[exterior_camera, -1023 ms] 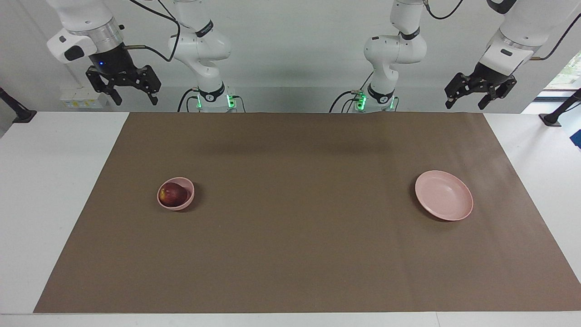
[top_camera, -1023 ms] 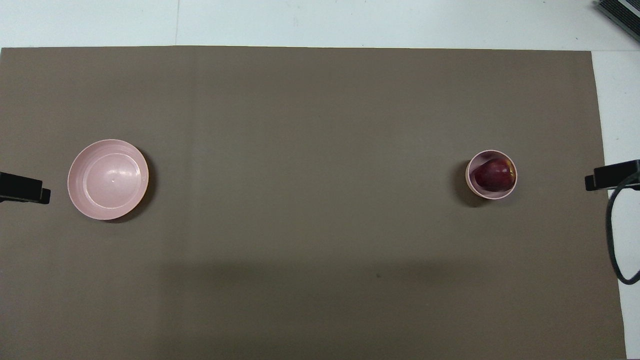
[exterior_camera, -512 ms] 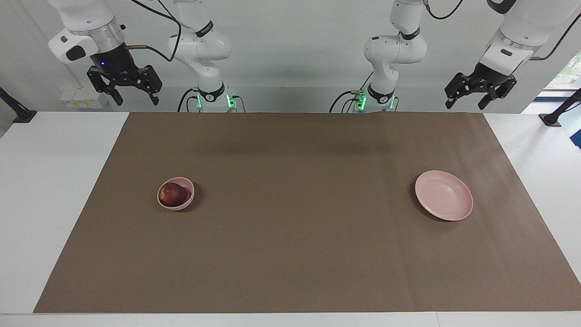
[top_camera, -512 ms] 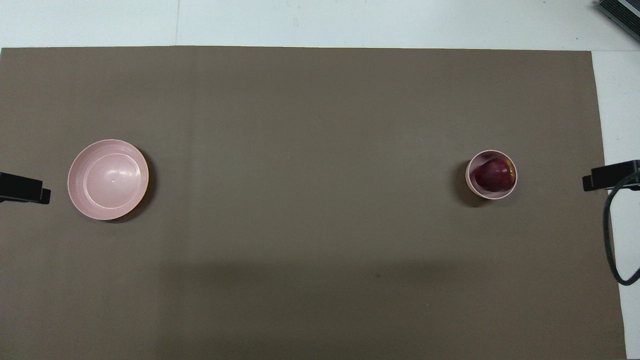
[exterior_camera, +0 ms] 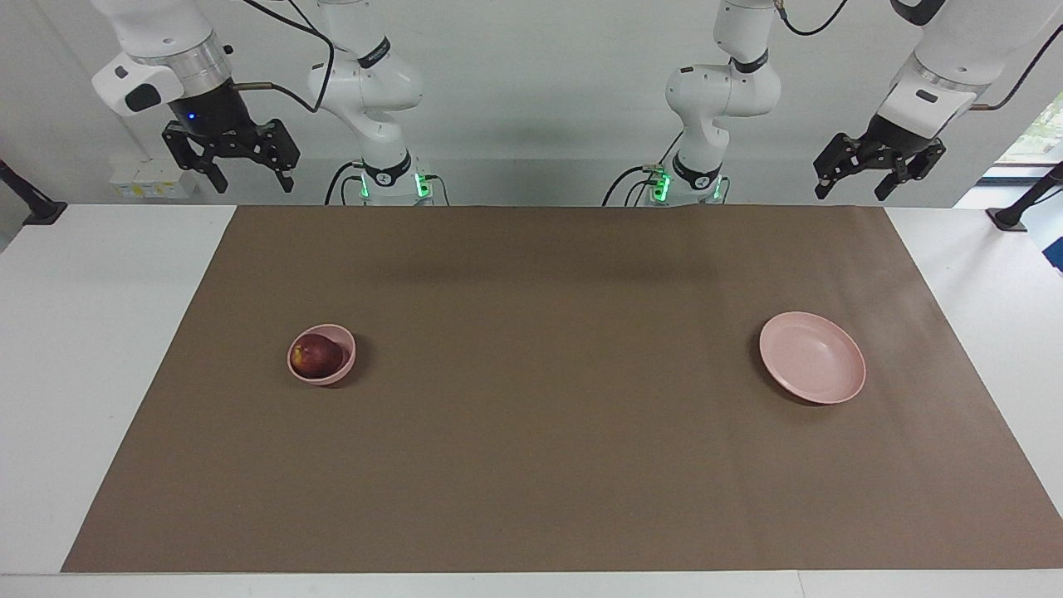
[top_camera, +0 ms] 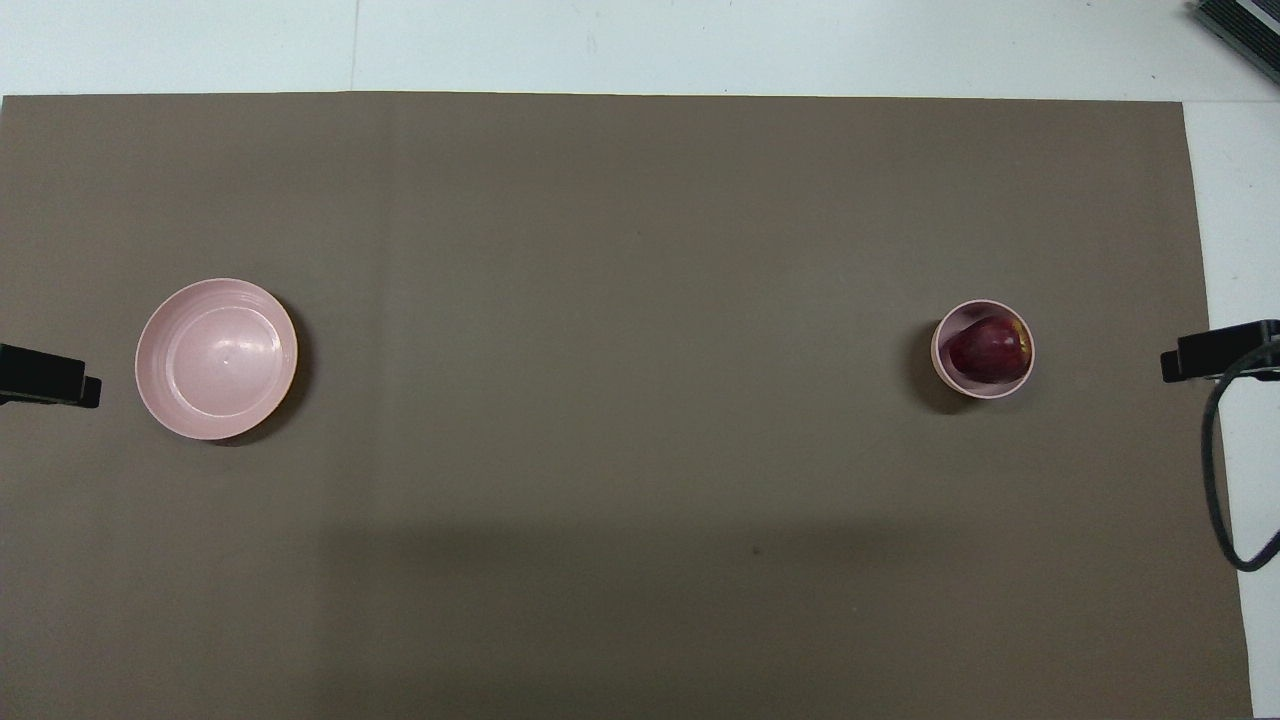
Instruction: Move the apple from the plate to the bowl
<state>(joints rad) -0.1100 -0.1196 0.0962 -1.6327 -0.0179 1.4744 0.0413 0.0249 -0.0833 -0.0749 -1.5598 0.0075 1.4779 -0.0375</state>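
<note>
The dark red apple (exterior_camera: 316, 355) (top_camera: 988, 349) lies in the small deep pink bowl (exterior_camera: 342, 362) (top_camera: 942, 362) toward the right arm's end of the table. The wide pink plate (exterior_camera: 812, 357) (top_camera: 216, 358) sits empty toward the left arm's end. My right gripper (exterior_camera: 248, 183) is open and empty, raised high over the table's edge by the robots. My left gripper (exterior_camera: 853, 191) is open and empty, raised high at the left arm's end.
A brown mat (exterior_camera: 548, 465) (top_camera: 620, 520) covers most of the white table (exterior_camera: 83, 332). A black cable (top_camera: 1225, 480) hangs at the right arm's edge of the overhead view.
My right gripper has shifted slightly toward the middle. The apple, bowl, plate and left gripper have not moved.
</note>
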